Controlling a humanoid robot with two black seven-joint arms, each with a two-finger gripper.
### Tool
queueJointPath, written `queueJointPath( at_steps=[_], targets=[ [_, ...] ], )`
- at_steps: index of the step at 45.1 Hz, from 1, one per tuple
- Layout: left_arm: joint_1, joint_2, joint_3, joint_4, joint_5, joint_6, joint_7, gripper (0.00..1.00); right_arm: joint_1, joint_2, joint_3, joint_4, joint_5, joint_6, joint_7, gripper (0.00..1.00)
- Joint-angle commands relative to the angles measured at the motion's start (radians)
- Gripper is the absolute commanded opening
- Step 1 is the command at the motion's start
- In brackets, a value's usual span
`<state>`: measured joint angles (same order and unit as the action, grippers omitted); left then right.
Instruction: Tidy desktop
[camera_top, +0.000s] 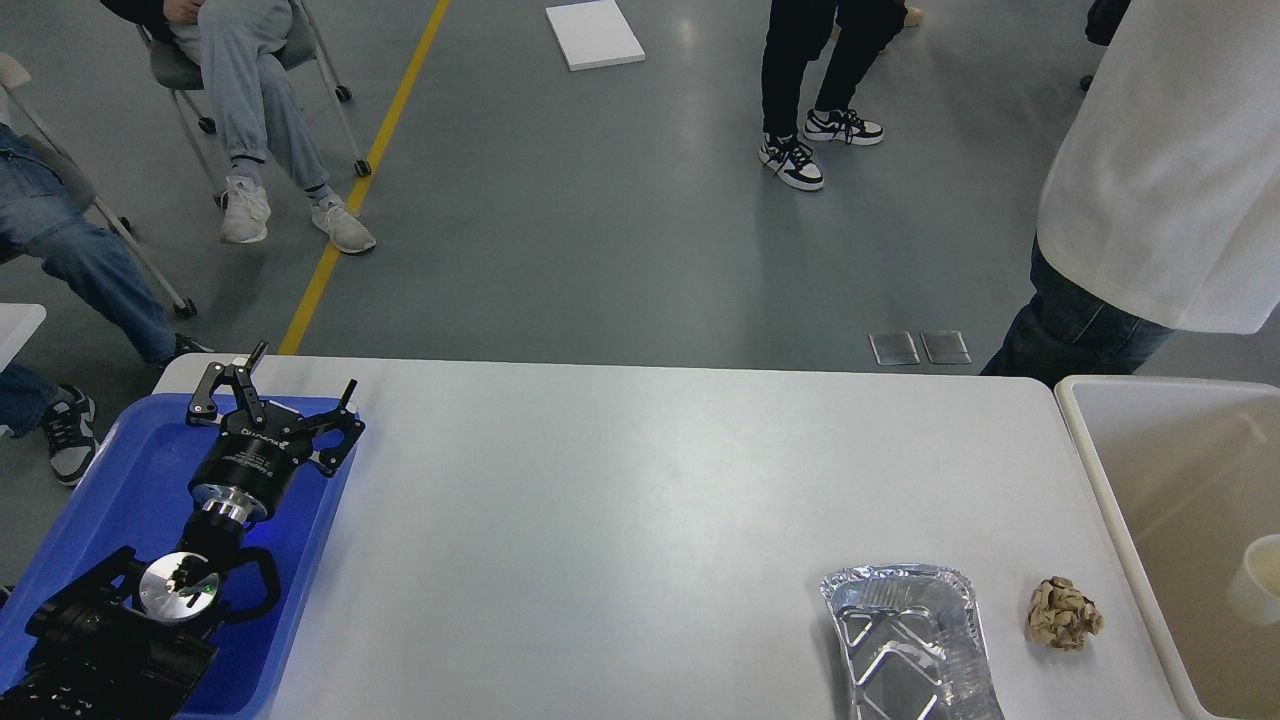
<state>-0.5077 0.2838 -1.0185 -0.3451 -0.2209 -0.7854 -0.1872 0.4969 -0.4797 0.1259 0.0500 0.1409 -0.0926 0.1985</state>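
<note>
The desktop (640, 500) is a wide white tabletop. On its near right lie a crinkled foil container (910, 640) and a crumpled brown paper ball (1065, 613), a little apart. My left gripper (305, 368) is open and empty, held above the far right corner of the blue tray (110, 490) at the left end. My right gripper is out of view.
A cream-white deep bin (1092, 470) stands against the desktop's right end, with a white paper cup (1258, 592) inside it. A person in a white shirt (1160, 180) stands at the far right corner. Other people sit and stand beyond the table.
</note>
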Motion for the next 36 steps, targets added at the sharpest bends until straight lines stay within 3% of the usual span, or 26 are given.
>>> queueJointPath(
  at_steps=[1, 25, 32, 36],
  targets=[
    [0.000, 0.000, 0.000, 0.000, 0.000, 0.000, 0.000, 1.00, 0.005, 0.000, -0.005, 0.011, -0.004, -0.048, -0.001, 1.00],
    [0.000, 0.000, 0.001, 0.000, 0.000, 0.000, 0.002, 1.00, 0.061, -0.008, -0.003, 0.037, -0.026, -0.048, -0.002, 1.00],
    [0.000, 0.000, 0.001, 0.000, 0.000, 0.000, 0.002, 1.00, 0.061, -0.059, -0.003, 0.146, -0.029, -0.050, -0.005, 1.00],
    [0.000, 0.000, 0.000, 0.000, 0.000, 0.000, 0.002, 1.00, 0.068, -0.134, -0.005, 0.319, -0.104, -0.067, -0.005, 1.00]
  ],
)
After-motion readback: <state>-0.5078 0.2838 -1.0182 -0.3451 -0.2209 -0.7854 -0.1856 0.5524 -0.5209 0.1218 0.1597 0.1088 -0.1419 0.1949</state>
